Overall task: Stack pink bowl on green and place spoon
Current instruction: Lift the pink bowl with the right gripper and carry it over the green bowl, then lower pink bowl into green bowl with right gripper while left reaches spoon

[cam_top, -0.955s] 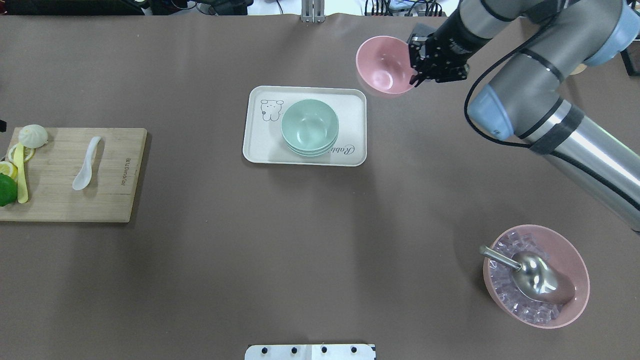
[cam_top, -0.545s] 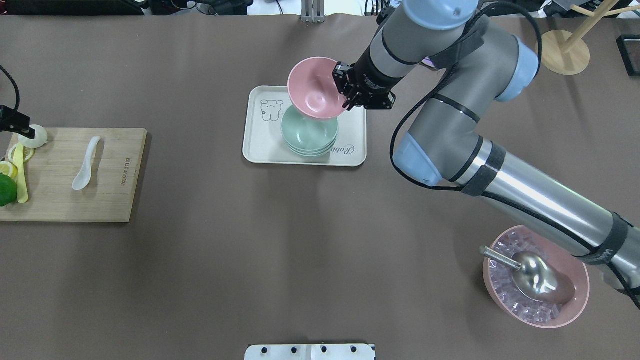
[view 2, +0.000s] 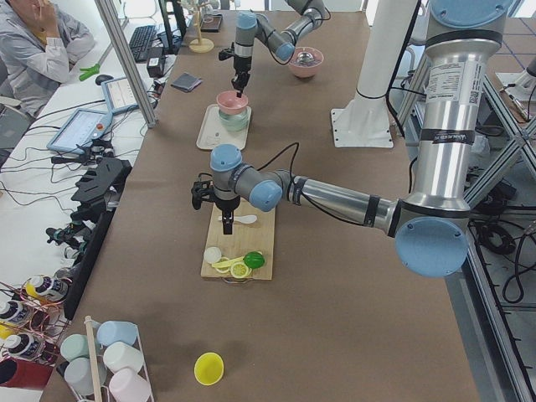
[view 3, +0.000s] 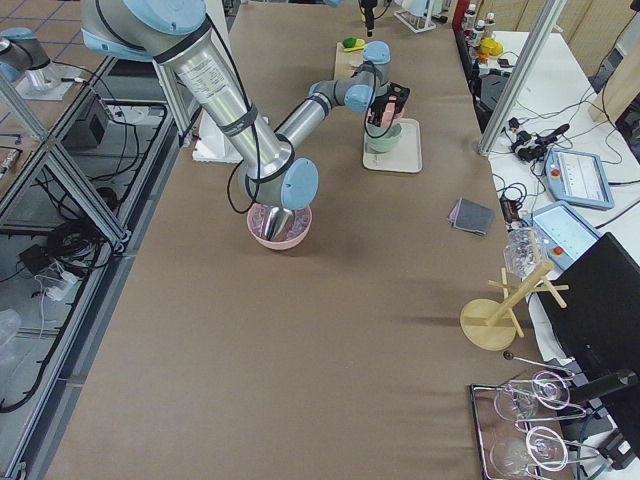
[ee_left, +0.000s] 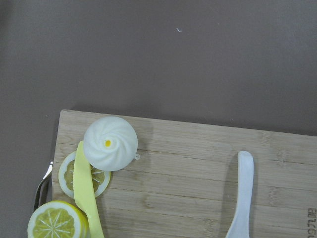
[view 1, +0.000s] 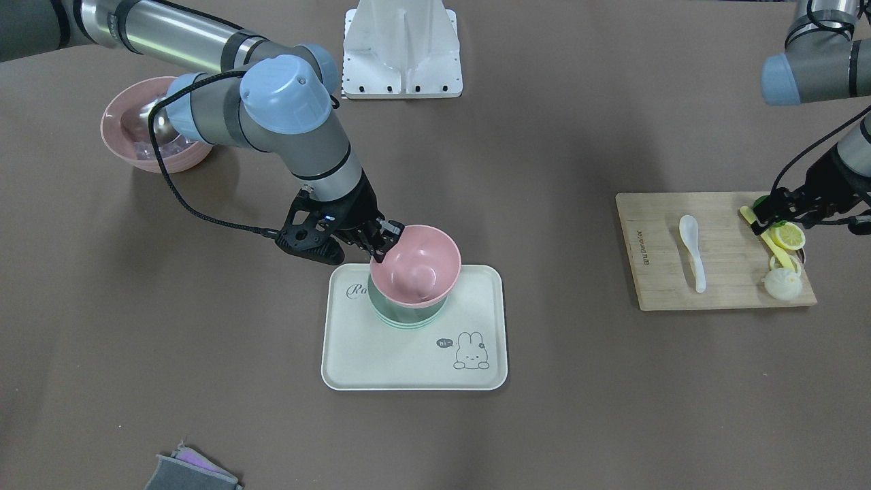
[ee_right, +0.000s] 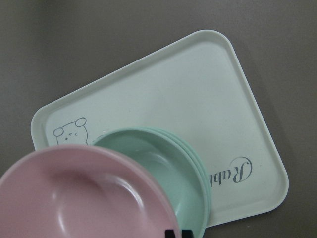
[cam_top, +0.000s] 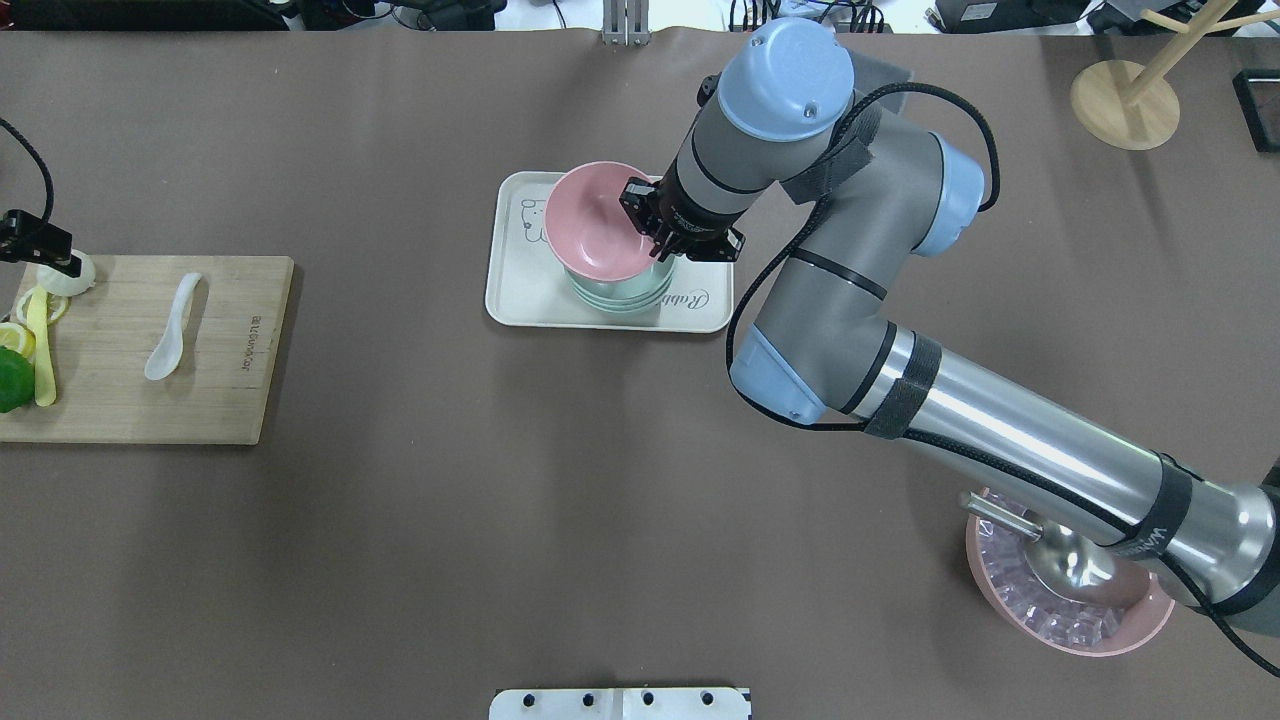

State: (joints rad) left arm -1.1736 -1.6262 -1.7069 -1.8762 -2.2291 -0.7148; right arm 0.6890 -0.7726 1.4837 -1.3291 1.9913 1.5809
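A: Left side first. Where's your left gripper?
B: Over the cutting board's far corner, above the bun and lemon slices. I can't tell if its jaws are parted. The spoon lies flat beside them, toward table centre, not under them. There's bare board all round it, so an easy pick, I'd say.
A: Centre?
B: My right gripper is clenched on the pink bowl's rim. Gripped at one edge only, it hangs tilted. The green bowls sit just below the jaws, on the tray. Pink is low over them and off-centre. Contact I can't judge.
A: Room?
B: Open tray beyond the bowl, and the tray rim is near on the wrist side. The ice bowl is well behind the jaws, under my forearm. I'd level the bowl before letting go.
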